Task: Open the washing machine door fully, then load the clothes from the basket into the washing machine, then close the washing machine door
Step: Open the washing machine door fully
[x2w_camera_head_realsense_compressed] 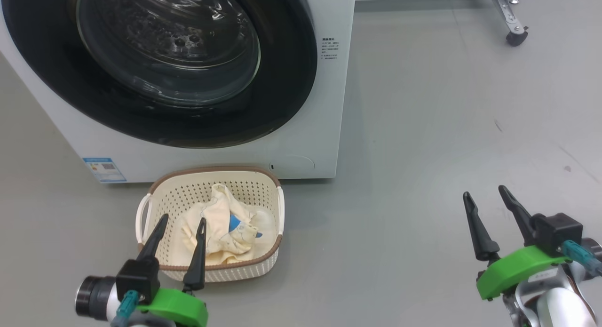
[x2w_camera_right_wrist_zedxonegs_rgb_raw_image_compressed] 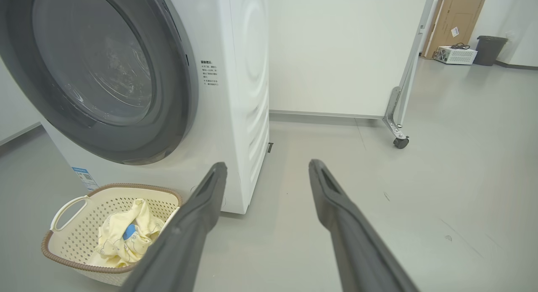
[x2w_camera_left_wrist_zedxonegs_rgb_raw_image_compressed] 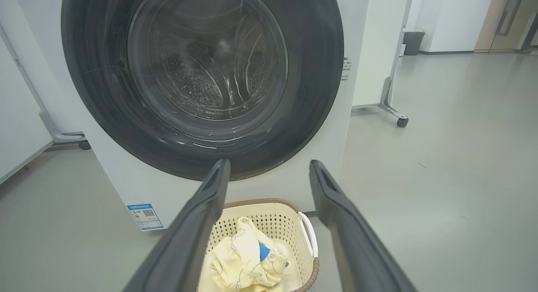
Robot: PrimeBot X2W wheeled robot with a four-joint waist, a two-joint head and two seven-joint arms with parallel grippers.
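We find the washing machine door (x2w_camera_head_realsense_compressed: 291, 82) shut, the basket (x2w_camera_head_realsense_compressed: 211, 169) of clothes (x2w_camera_head_realsense_compressed: 221, 228) at its foot. The left gripper (x2w_camera_head_realsense_compressed: 184, 218), jaws released, fronts the door; the right gripper (x2w_camera_head_realsense_compressed: 484, 191), jaws released, stands well off its right.

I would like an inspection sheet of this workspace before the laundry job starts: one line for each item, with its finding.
Surface: grey floor, smooth, with a few small dark marks.
Job's things: washing machine door shut on the washing machine; basket on the floor before it; clothes inside the basket.
Clutter: nothing seen.
Grippers: left gripper open, empty, near the basket; right gripper open, empty, over bare floor.
Cables: one with a teal plug on each gripper; dark cord on a white box far off.
Surroundings: wheeled white panel beside the machine; cardboard box and dark bin far off.
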